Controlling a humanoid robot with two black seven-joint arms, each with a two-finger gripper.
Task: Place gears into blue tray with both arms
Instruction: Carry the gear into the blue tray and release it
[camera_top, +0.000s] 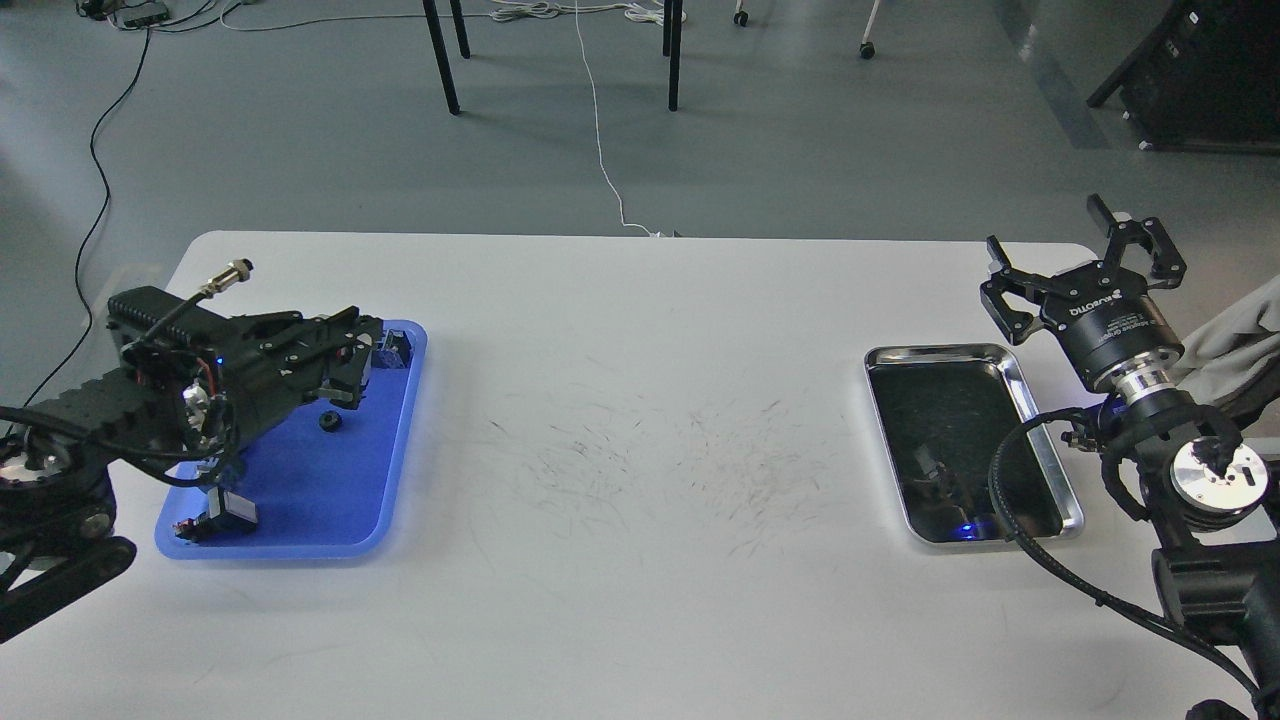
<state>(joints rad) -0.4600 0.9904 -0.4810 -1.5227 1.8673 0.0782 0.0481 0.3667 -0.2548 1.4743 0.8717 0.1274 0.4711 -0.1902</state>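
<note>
The blue tray lies at the table's left. One tiny black gear rests on its floor near the middle. My left gripper hovers over the tray's far part, just above and right of that gear. Its fingers are drawn together, and no gear remains on the open table, so the gear it holds is hidden between the dark fingers. My right gripper is raised at the far right, beyond the silver tray, with its fingers spread wide and nothing between them.
A shiny silver tray with a dark bottom sits on the right, next to my right arm. Push-button switches line the blue tray's far and left sides, mostly hidden by my left arm. A black switch lies at its near left corner.
</note>
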